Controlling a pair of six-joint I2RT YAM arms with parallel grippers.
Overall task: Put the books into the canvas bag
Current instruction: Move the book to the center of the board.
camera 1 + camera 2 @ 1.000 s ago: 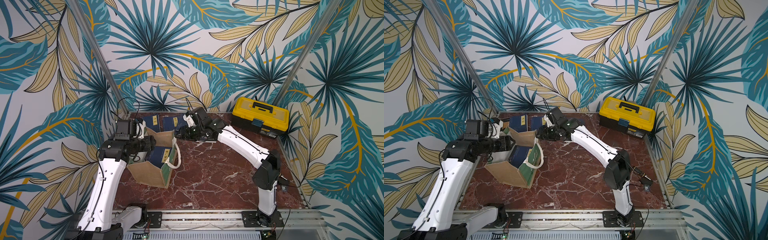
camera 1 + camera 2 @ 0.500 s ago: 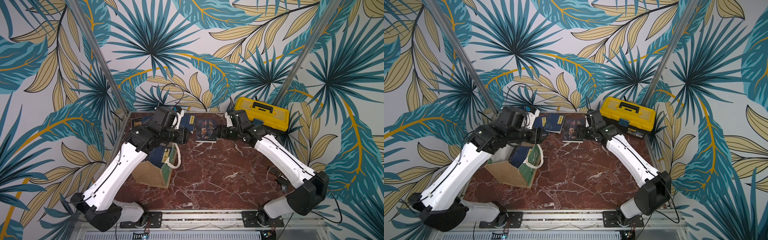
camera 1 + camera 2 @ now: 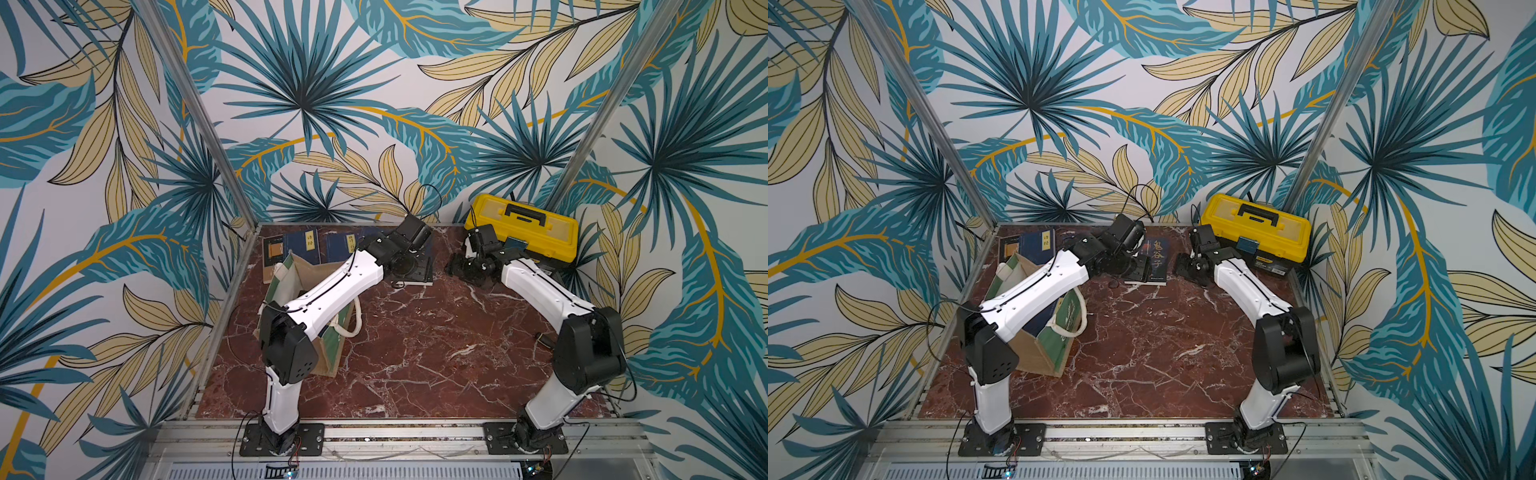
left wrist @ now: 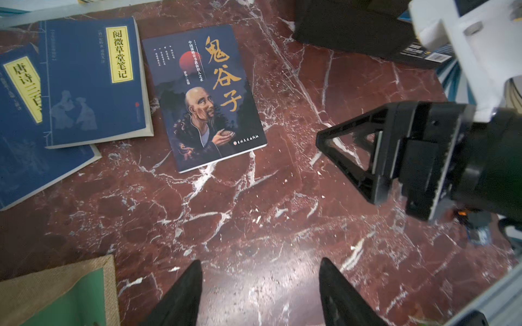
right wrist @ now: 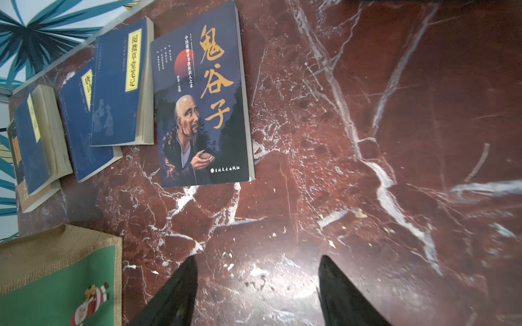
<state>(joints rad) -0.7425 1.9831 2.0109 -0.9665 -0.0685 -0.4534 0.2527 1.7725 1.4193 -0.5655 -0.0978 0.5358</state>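
While left tool point(image 4: 260, 261) and right tool point(image 5: 257, 258) both sit wide and empty above the counter point(image 3: 415, 353), portrait book point(image 4: 209, 98) lies flat near both, just beside navy books point(image 4: 93, 84) along the back edge. The bag point(image 3: 1036, 353) stands open under the left arm, well apart from right tool.

Red marble table point(image 3: 415, 353): navy books point(image 4: 93, 84) lie flat along back edge, overlapping. Portrait-cover book point(image 4: 206, 98) flat, just beside them. Jute bag point(image 3: 1054, 345) stands on left side; yellow toolbox point(image 3: 523, 226) in back right corner.
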